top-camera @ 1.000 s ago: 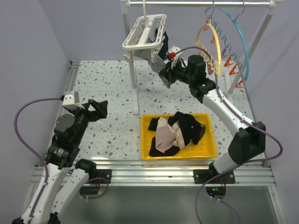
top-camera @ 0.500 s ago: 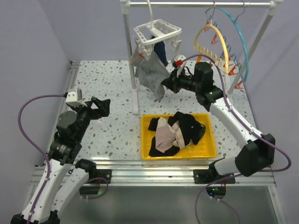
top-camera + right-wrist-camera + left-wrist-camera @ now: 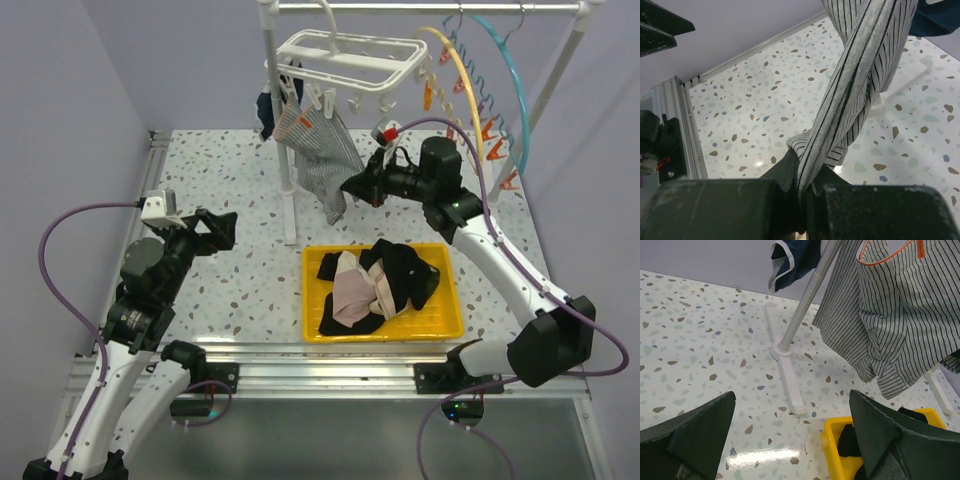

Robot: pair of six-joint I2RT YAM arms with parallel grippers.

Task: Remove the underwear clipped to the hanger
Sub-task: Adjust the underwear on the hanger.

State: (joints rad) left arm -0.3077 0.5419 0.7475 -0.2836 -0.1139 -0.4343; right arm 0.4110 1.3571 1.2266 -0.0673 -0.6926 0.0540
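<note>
Underwear [image 3: 318,165], grey striped, hangs clipped to the white hanger [image 3: 352,57]; right gripper [image 3: 348,188] is clamped on its lower edge. Left gripper [image 3: 222,228] spread, holding nothing. Navy pair [image 3: 266,105] apparently clipped behind.

Left arm [image 3: 140,290] is folded close to its base with the forearm raised; left gripper [image 3: 215,228] points forward-right, jaws parted wide. Right arm [image 3: 500,262] is extended far forward and leftward, wrist roughly level; right gripper [image 3: 349,187] is clamped on the grey striped underwear [image 3: 318,160].
</note>
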